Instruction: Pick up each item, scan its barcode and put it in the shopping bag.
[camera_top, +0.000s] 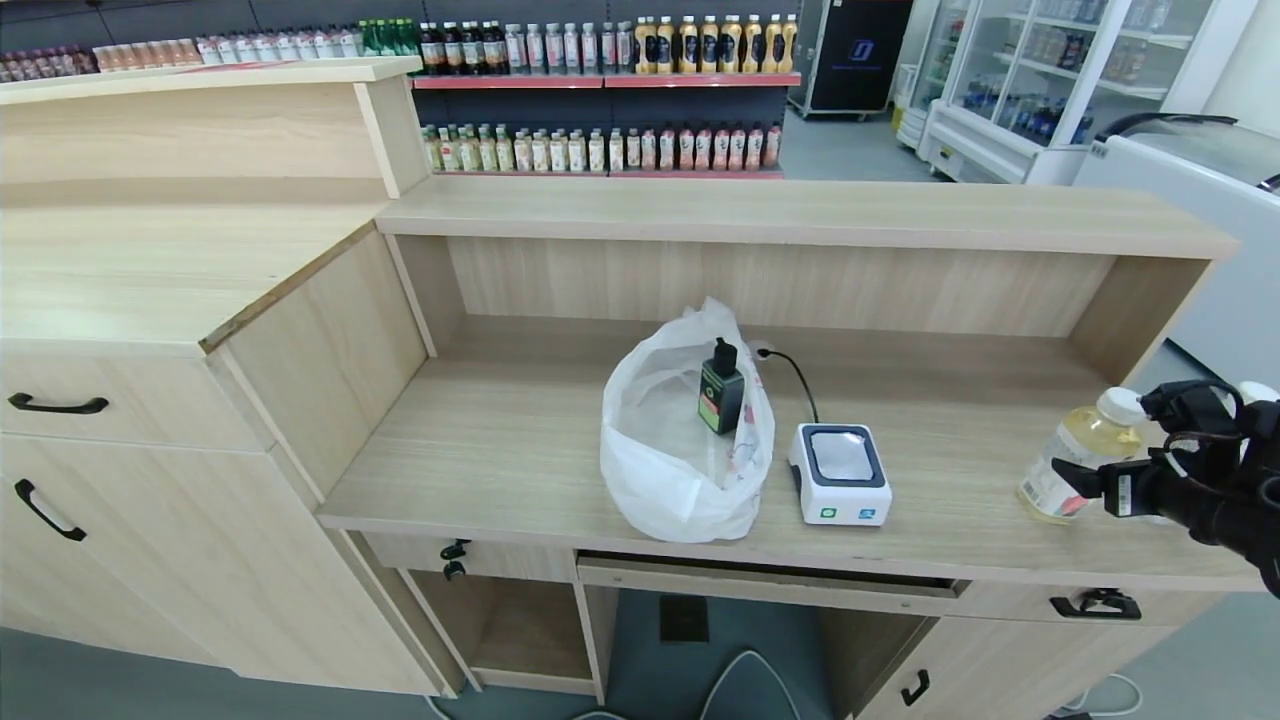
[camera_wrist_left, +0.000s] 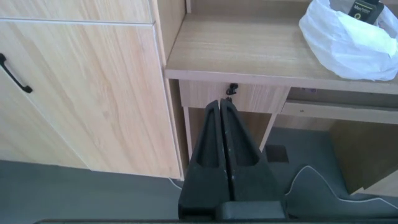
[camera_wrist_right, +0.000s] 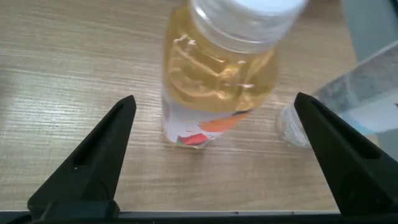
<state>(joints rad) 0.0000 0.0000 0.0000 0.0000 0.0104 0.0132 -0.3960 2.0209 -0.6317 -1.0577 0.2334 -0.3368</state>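
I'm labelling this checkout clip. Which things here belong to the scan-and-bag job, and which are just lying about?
Job:
yellow drink bottle
open right gripper at it
barcode scanner
shopping bag
dark bottle standing in the bag

Lying about:
drink shelves
glass-door fridges
counter drawers

No wording or number can be made out: the label on the dark bottle in the white bag, the label on the yellow drink bottle and the two small marks on the front of the scanner on the counter are all too small to tell.
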